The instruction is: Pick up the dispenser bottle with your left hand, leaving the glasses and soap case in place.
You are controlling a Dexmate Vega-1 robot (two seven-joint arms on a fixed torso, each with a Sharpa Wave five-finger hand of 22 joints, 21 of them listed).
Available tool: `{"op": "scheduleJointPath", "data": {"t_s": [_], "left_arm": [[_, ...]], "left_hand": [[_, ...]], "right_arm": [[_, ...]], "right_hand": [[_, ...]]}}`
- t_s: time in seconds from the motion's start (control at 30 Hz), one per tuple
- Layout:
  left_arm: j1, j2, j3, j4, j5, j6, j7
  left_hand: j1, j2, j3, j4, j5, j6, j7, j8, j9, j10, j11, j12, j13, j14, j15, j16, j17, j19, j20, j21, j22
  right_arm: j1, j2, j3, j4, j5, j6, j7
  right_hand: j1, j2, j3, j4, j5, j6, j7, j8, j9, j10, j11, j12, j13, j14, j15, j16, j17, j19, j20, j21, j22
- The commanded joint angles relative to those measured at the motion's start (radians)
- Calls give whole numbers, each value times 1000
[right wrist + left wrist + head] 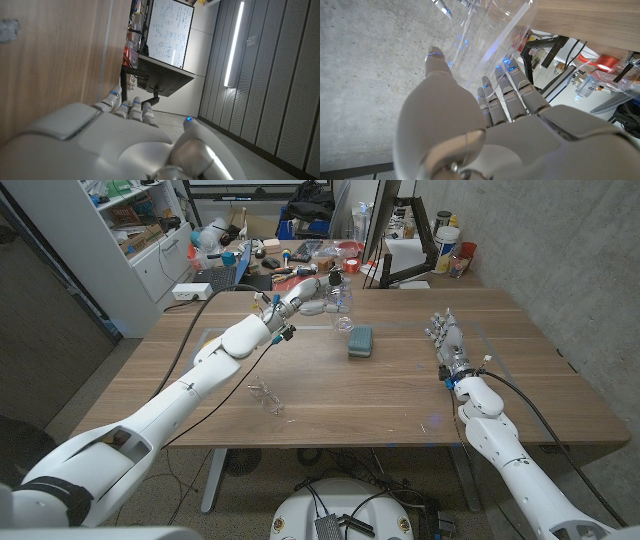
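Dispenser bottle (338, 298): clear, colourless. Soap case (360, 341): teal. Glasses (265, 396): clear frame. Table (400, 395): brown wood grain. Left hand (303, 293), right hand (445, 337): white-grey shells, blue-lit fingertips (434, 50).

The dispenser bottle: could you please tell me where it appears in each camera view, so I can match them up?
Head view: dispenser bottle at the table's far middle, gripped by the left hand.
Left wrist view: clear body just beyond the fingers.
Right wrist view: not in it.
Shared landmark: the wooden table.
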Motion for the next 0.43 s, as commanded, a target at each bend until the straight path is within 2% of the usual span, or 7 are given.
{"op": "scheduleJointPath", "data": {"t_s": [0.03, 0.3, 0.43], "left_arm": [[10, 6, 0, -27, 9, 29, 5], [38, 35, -13, -64, 2, 14, 6], [46, 40, -16, -58, -5, -5, 9]], "left_hand": [[-18, 64, -3, 4, -4, 24, 14, -3, 4, 42, -36, -1, 5, 2, -137, -3, 3, -4, -26, 0, 4], [-19, 65, -6, 5, -3, 25, 14, -5, 4, 45, -36, -2, 5, 1, -137, -3, 3, -4, -26, -1, 4], [-19, 65, -7, 5, -3, 26, 13, -5, 4, 46, -38, -3, 6, 2, -138, -3, 3, -3, -27, -1, 4]], "right_arm": [[-61, -1, 14, -37, 3, 7, -17], [-146, 2, 26, -130, -18, 26, -69], [-192, 3, 37, -175, -34, 33, -102]], "right_hand": [[7, 32, 0, 0, 6, 8, 3, 8, 3, 6, 6, 3, 6, 5, -4, 0, 1, 5, -77, -1, 6], [6, 30, -3, 0, 7, 8, 2, 8, 4, 6, 3, 3, 6, 5, -5, 0, 2, 6, -78, -6, 6], [5, 30, -4, 0, 7, 9, 4, 8, 4, 8, 4, 4, 6, 6, -4, 0, 2, 9, -76, -8, 6]]}}
